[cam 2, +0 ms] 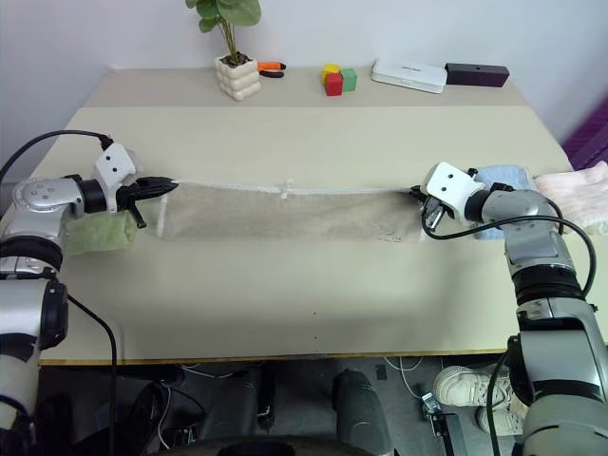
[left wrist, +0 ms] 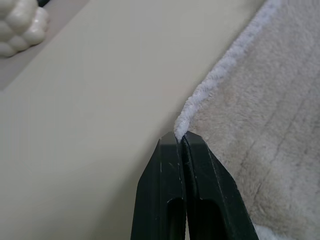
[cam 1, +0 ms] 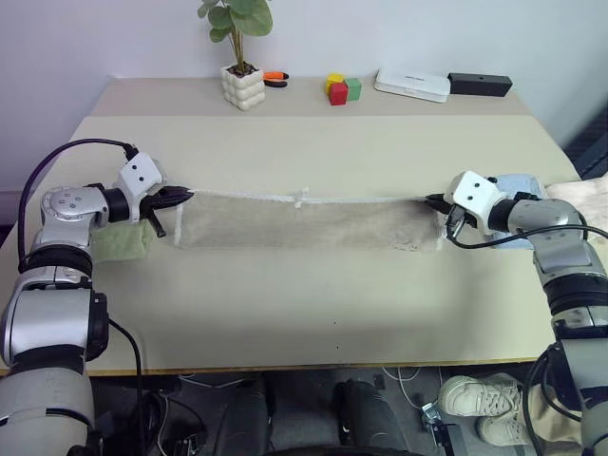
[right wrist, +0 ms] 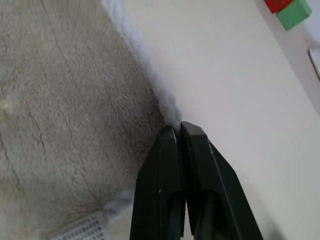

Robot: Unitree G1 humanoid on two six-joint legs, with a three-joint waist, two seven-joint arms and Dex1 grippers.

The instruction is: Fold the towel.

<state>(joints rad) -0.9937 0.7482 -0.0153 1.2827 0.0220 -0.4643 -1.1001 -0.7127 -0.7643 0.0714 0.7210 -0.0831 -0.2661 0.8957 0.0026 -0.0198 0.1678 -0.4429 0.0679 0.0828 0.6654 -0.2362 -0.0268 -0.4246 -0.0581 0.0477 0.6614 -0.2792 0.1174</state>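
Left eye view: towel (cam 1: 304, 220) stretched between both clamped pincers.

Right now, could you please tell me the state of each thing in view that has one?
towel: stretched flat between both grippers, held by its far corners
left gripper: fingers shut on towel corner
right gripper: fingers shut on towel corner
green towel: folded
light blue towel: folded

You are looking at nothing legible here: the white box (cam 1: 412, 84) on the tabletop (cam 1: 313, 313) is carrying marks too small to read.
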